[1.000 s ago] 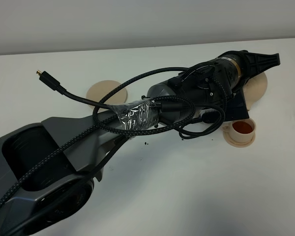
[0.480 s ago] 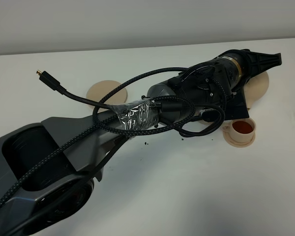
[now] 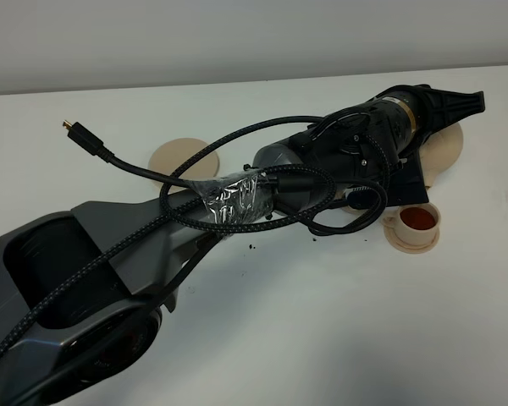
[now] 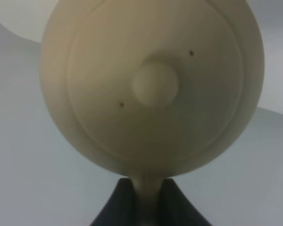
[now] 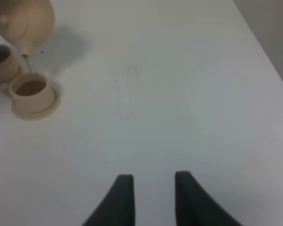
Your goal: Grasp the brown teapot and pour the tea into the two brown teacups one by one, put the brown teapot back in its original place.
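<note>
Over cups (image 5: pixel 30 89): L claw (image 4: pixel 148 207) clamps tipped teapot (image 4: pixel 153 84); arm stretched across.

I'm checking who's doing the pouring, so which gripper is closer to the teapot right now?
Left. The left gripper is shut on the brown teapot, holding it at its handle. The right gripper hangs open over bare table, well away from the teapot and the teacups.

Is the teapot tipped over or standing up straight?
Tipped. The right wrist view shows the teapot in the air, spout down, a thin stream falling toward a cup.
</note>
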You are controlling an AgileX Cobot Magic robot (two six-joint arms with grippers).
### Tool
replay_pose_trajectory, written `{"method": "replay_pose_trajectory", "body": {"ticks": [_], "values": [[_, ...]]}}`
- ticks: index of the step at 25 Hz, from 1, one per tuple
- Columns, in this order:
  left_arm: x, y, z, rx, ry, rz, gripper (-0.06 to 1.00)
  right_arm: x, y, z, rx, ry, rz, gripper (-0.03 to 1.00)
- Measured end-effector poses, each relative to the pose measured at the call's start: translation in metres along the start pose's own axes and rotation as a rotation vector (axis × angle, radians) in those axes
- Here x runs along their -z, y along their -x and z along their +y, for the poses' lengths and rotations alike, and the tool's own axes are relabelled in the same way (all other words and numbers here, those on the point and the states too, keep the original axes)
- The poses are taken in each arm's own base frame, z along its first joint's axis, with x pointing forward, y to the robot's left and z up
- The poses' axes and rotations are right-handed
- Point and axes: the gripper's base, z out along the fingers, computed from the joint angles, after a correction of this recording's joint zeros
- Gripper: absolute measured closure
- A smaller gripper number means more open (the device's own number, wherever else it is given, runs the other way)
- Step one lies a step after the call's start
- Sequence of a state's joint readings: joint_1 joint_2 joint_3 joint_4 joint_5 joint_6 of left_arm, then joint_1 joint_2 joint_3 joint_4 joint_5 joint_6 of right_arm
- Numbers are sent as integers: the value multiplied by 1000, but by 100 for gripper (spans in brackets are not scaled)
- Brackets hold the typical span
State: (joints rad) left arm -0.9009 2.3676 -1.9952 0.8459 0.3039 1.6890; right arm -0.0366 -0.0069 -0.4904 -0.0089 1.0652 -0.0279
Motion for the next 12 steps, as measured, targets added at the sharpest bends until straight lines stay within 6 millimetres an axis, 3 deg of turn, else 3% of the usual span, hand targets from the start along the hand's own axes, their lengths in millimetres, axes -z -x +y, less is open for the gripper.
{"method": "replay_pose_trajectory", "body": {"ticks": [12], "values": [[0,0,0,-2,0,1,79,0,0,0,0,0,0,72]]}}
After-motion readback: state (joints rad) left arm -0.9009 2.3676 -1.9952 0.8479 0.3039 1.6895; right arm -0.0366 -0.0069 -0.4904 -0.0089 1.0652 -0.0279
